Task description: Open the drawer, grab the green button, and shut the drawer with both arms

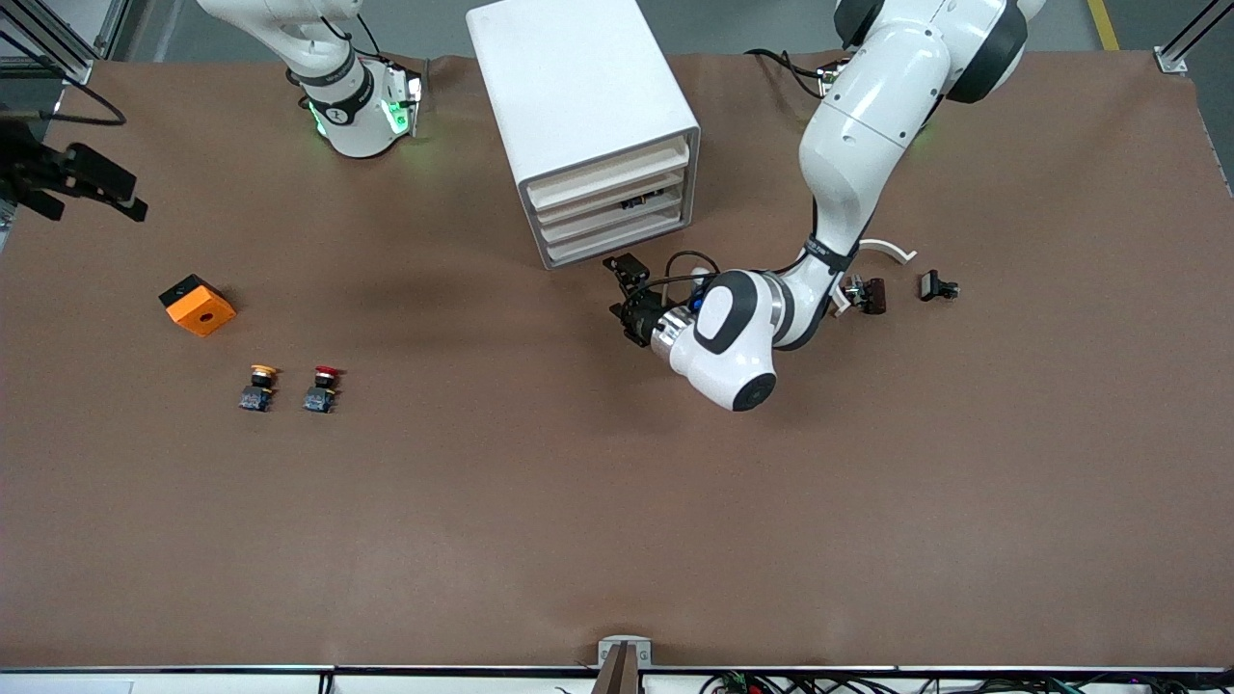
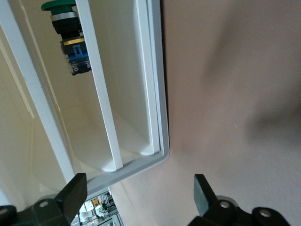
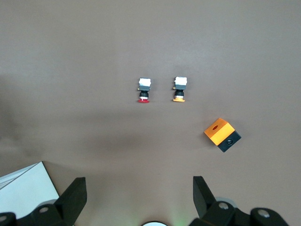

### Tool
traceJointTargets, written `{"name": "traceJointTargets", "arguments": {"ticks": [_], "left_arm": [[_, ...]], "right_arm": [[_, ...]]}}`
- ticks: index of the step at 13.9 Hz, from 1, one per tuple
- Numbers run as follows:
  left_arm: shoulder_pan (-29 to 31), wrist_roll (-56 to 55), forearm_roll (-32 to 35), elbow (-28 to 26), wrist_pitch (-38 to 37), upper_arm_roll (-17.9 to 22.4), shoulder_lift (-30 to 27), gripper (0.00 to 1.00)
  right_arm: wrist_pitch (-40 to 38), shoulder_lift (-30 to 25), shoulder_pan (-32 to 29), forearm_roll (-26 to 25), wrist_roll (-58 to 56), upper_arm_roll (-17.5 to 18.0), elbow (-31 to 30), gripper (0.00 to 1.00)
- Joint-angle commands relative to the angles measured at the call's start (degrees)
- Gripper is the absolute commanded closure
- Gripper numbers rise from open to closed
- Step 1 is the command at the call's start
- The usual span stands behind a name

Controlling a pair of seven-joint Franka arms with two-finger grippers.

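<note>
The left tool (image 1: 625, 297), fingers spread and empty, is hovering in front of the cabinet (image 1: 588, 116). The left wrist view is showing the green button (image 2: 70, 40) lying in a drawer (image 2: 117, 94). The right tool (image 3: 136, 197), likewise spread, is moving above the worktop (image 1: 617, 501).

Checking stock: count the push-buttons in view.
3. Yellow button and red button stand side by side on the table near the orange box; green button sits inside the cabinet. Others may be hidden.
</note>
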Motion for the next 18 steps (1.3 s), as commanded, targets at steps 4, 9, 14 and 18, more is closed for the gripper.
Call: {"name": "traceJointTargets", "arguments": {"ticks": [4,9,14,18], "left_arm": [[-2.41,-4.76,-4.37,0.53,-7.78,0.24,3.26,0.2],[-3.03,-8.27,-4.47,0.44,-10.43,0.24,4.41,0.35],[-5.13,-8.71,-4.65,0.35,-12.02,0.24,4.76,0.41],[-5.31,-8.98,-4.65,-0.09,-12.11,0.24,5.02,0.75]], "right_arm": [[-0.43,5.86,-0.83,0.07,-0.64,0.47,2.12,0.0],[-0.25,8.32,-1.27,-0.28,-0.64,0.38,2.03,0.0],[-0.08,9.02,-1.71,-1.16,-0.55,0.38,2.12,0.0],[-0.34,9.2,-1.8,-0.98,-0.55,0.47,2.38,0.0]]}}
